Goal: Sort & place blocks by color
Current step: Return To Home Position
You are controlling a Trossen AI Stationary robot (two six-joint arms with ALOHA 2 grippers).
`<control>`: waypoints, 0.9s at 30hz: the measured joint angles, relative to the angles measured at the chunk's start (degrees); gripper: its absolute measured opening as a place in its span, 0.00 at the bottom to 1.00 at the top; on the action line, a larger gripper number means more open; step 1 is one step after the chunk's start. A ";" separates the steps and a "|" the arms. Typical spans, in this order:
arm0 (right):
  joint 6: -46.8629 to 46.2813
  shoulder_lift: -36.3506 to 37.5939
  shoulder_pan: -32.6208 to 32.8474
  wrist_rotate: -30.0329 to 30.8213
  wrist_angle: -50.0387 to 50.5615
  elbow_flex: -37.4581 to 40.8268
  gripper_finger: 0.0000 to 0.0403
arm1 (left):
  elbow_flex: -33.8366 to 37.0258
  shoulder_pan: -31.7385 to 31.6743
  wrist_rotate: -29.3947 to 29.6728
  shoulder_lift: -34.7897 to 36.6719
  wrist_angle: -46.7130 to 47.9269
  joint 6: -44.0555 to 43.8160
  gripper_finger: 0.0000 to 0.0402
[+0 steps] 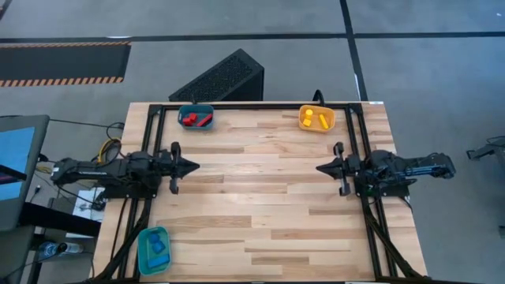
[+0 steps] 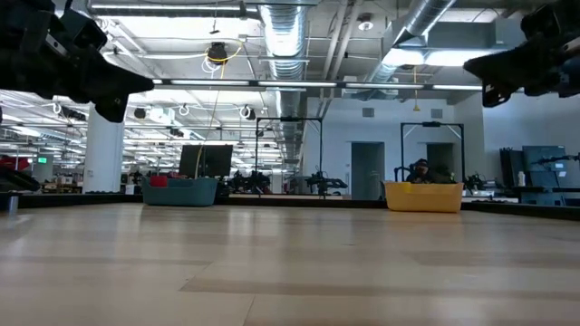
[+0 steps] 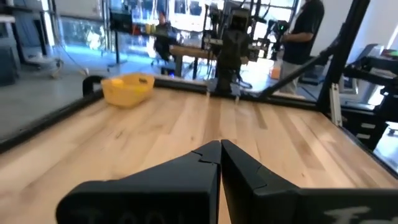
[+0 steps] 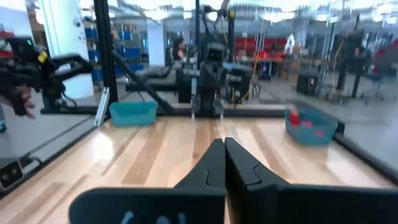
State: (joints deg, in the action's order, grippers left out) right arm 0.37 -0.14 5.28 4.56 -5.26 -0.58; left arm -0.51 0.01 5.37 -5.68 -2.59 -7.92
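The blocks lie sorted in three bins. Red blocks (image 1: 197, 119) sit in the dark teal bin (image 1: 196, 108) at the far edge. Yellow blocks (image 1: 313, 118) sit in the yellow bin (image 1: 330, 125), also at the far edge. Blue blocks (image 1: 157, 247) sit in the light teal bin (image 1: 143, 254) at the near left corner. My left gripper (image 1: 193, 166) hovers shut over the table's left side. My right gripper (image 1: 319, 167) hovers shut over the right side, facing it. The fingertips meet in each wrist view (image 3: 221, 146) (image 4: 224, 144). Neither holds anything.
Bare wooden tabletop (image 1: 260, 197) stretches between the two grippers. A black frame rail (image 1: 260, 106) runs along the far edge, and a black box (image 1: 225, 79) stands behind it. A person (image 3: 308, 25) stands in the room beyond the table.
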 joint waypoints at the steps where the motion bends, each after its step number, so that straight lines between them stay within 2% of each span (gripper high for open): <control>1: 0.52 0.00 -0.02 0.00 -1.24 0.01 0.02 | 0.02 0.02 0.02 0.42 -0.12 0.35 0.00; 4: 2.19 0.02 -0.16 0.00 -2.62 0.02 0.02 | 0.04 0.02 -0.12 1.02 0.07 0.43 0.00; 9: 4.40 -0.12 -0.20 -0.25 3.26 0.01 0.02 | 0.07 0.02 -2.13 1.03 0.57 0.31 0.00; 17: 4.18 -1.47 -0.17 -0.28 2.85 0.04 0.02 | 0.10 0.02 -4.27 0.79 0.78 -4.77 0.00; 23: 4.18 -1.46 -0.17 -0.20 2.87 0.04 0.02 | 0.11 0.02 -4.27 0.79 0.76 6.09 0.00; 27: 4.16 -1.46 -0.17 -0.17 2.90 0.04 0.02 | 0.13 0.02 -4.27 0.79 0.75 8.81 0.00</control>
State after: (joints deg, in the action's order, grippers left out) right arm 4.54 -1.61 5.10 4.38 -2.36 -0.54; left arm -0.38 0.03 1.10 -4.89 -1.85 0.89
